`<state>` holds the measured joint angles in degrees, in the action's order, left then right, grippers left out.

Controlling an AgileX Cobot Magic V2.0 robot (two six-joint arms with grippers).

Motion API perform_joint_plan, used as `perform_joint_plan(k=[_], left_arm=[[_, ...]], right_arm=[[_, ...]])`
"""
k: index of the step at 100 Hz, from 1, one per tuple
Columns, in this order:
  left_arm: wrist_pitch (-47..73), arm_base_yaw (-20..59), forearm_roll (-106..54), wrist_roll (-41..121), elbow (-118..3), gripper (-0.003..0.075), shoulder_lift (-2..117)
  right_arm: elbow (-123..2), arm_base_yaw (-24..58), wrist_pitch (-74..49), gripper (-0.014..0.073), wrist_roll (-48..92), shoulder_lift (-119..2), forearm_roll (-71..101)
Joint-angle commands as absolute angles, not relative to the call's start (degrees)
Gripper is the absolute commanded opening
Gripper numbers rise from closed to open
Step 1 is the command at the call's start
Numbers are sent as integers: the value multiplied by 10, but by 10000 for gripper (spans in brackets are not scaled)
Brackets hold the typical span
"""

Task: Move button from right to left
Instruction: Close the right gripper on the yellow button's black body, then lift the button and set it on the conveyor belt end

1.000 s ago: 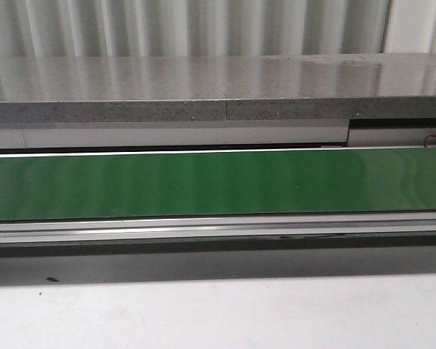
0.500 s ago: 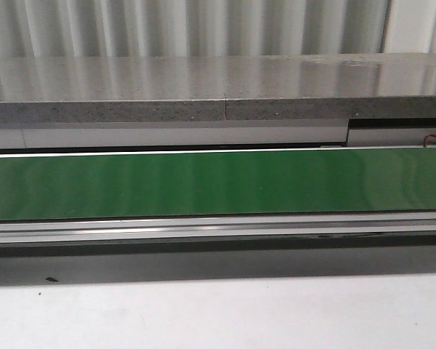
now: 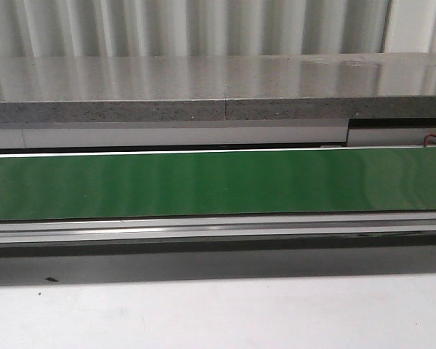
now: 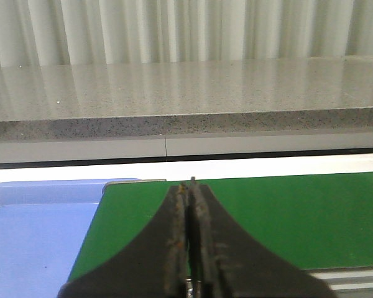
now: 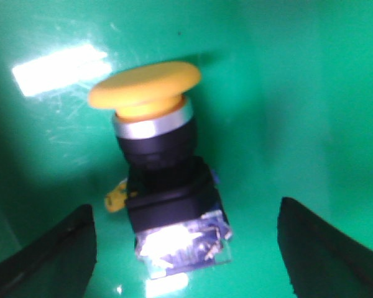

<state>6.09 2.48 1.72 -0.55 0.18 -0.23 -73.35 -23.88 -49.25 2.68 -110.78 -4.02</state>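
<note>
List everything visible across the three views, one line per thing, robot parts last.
button: one, yellow cap, silver ring, black body; lying on the belt between the right gripper's fingers, seen only in the right wrist view
belt: one, green; runs across the front view, also under both grippers
tray: one, light blue; at the belt's end, left wrist view only
counter: one, speckled grey; behind the belt
wall: one, white, ribbed; behind the counter
table: one, white; in front of the belt
left gripper: one, black; shut, empty, above the belt
right gripper: one, black; open, astride the button
</note>
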Motion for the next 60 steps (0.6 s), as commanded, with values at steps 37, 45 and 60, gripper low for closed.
perform_joint_plan(k=[37,45,60], left_arm=[[16,23,15,-12,24,-20,-20],[16,23,15,-12,24,-21,-20],[16,23,15,-12,24,-20,-20]], right_arm=[[-756,-243,-487,185,50,-1079,-48],[-759,-242,-497,185,50,-1057,-46],[-760,-234,-518,185,50,-988,-33]])
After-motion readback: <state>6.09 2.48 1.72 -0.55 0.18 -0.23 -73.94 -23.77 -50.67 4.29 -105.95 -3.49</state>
